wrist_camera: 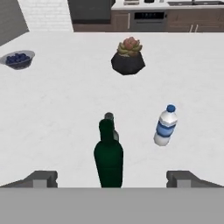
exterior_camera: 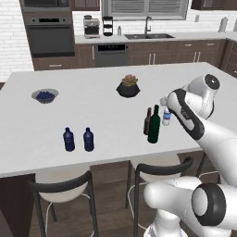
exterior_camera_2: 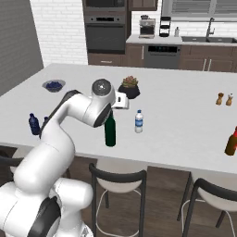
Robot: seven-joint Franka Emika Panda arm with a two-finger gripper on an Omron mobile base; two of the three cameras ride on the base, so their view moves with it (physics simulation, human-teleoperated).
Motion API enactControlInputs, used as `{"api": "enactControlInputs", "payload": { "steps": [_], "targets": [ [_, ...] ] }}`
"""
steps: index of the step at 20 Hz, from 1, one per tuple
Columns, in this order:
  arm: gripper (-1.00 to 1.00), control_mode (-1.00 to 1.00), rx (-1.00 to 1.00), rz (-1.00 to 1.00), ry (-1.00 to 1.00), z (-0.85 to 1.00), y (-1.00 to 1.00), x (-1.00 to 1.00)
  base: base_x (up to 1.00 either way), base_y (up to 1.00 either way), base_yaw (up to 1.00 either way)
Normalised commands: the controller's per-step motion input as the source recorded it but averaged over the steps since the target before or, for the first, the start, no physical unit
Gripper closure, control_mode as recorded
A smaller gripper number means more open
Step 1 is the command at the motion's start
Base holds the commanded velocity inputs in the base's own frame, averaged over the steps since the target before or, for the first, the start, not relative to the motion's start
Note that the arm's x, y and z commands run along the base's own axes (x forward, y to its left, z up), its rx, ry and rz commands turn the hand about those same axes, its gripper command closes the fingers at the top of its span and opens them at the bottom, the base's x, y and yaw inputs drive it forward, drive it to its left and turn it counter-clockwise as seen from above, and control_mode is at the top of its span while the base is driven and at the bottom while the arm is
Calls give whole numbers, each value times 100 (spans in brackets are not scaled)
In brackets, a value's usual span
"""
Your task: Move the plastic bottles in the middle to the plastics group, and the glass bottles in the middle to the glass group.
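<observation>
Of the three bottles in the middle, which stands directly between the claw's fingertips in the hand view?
The green bottle: tallest and dark green, centred between the fingertips. The brown bottle hides behind it; the clear water bottle stands off to one side.

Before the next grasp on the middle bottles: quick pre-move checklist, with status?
1. Gripper open, fingers wide apart and empty: ok.
2. Green wine bottle upright, centred between the fingers: ok.
3. Brown beer bottle close beside the green one, could get knocked: not ok.
4. Water bottle upright, standing apart: ok.
5. Dark blue bottles upright as a pair: ok.
6. Glass group by the counter's right edge: cannot tell.
</observation>
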Motion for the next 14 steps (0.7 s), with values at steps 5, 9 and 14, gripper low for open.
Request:
{"api": "enactControlInputs", "payload": {
  "steps": [5, 9, 14],
  "targets": [
    [-100, -100, 0, 0, 0, 0, 0, 39, 0, 0, 0],
    [-100, -100, -1, 0, 0, 0, 2, 0, 0, 0, 0],
    [-100, -100, -7, 0, 0, -17, 29, 15, 0, 0, 0]
  ]
}}
